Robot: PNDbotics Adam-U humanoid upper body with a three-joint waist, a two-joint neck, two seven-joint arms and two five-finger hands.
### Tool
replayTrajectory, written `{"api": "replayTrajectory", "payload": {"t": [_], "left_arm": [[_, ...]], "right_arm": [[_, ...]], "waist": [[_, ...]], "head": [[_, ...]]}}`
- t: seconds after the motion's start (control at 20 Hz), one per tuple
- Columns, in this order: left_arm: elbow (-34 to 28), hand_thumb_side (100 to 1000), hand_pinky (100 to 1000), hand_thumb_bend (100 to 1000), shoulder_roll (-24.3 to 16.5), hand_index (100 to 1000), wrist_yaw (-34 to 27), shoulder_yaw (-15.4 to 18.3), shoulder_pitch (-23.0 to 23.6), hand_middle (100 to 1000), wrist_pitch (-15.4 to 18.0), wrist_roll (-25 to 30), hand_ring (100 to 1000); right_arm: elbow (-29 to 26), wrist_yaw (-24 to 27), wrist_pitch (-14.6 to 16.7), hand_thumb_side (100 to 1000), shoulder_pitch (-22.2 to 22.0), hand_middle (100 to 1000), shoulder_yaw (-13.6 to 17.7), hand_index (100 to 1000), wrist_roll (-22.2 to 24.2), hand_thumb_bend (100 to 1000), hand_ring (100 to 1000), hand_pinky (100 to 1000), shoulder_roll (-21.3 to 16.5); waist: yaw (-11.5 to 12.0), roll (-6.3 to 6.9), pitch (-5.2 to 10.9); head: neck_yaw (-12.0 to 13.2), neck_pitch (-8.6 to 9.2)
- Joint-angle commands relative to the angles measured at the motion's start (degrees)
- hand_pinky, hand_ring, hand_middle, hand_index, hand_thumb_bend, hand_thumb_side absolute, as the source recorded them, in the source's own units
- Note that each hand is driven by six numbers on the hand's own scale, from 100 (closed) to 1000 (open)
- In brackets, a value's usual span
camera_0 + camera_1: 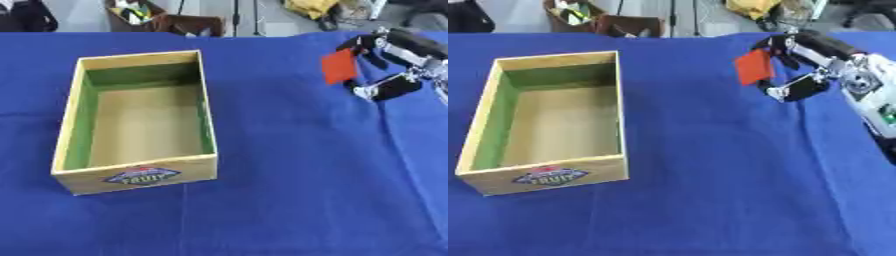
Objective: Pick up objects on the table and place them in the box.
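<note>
Blue tablecloth (297, 165). Right hand (815, 60): fingers curled, pinching red block between fingers and thumb. Wooden fruit box (140, 120) well left of fingers. Risk: block slipping in transit.

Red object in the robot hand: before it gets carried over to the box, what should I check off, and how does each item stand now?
1. Right robot hand holds the red object between its fingers and thumb: ok.
2. Object lifted off the blue cloth: cannot tell.
3. Box upright, open side up: ok.
4. Box interior free of other things: ok.
5. Cloth between robot hand and box free of obstacles: ok.
6. Left robot hand out of the way: ok, not in view.
</note>
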State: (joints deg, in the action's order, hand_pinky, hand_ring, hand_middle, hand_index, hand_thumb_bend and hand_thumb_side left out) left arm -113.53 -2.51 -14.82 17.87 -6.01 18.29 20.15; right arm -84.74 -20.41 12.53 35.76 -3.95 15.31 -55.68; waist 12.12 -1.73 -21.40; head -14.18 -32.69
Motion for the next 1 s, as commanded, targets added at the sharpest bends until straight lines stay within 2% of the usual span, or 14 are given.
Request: {"api": "replayTrajectory", "payload": {"t": [0.05,0.25,0.45,0.75,1.0], "left_arm": [[-1.1,936,210,100,-1.3,485,0.0,0.2,-0.3,332,-0.2,-0.1,228],[-1.1,937,211,100,-1.4,485,0.1,0.1,-0.4,332,-0.4,0.0,228],[-1.1,935,211,100,-1.6,485,-0.1,-0.1,-0.4,332,-0.4,0.1,228],[-1.1,937,212,100,-1.4,484,-0.5,-0.5,-0.4,332,-0.7,0.4,228],[-1.1,937,212,100,-1.3,484,-1.4,-1.4,-1.1,331,-0.9,1.2,227]], "right_arm": [[-4.1,3.8,-2.0,102,1.8,133,0.3,130,0.2,100,717,754,-2.5],[-7.7,7.5,-3.7,101,4.4,129,-0.8,129,0.8,100,711,751,-1.9],[-9.9,9.7,-5.4,100,8.9,126,-2.7,127,1.5,100,699,742,0.9],[-9.9,7.3,-6.3,100,15.9,128,-7.4,130,2.1,100,695,734,8.2],[-7.9,1.8,-5.6,100,20.7,133,-11.6,134,3.2,100,687,726,14.9]], "waist": [[0.0,-0.11,1.49],[0.2,-0.42,1.61],[0.9,-0.69,1.86],[2.5,-0.89,2.05],[4.6,-0.91,1.87]], "head": [[0.1,-0.16],[0.0,-0.26],[-0.5,-0.41],[-1.6,-0.61],[-3.6,-0.61]]}}
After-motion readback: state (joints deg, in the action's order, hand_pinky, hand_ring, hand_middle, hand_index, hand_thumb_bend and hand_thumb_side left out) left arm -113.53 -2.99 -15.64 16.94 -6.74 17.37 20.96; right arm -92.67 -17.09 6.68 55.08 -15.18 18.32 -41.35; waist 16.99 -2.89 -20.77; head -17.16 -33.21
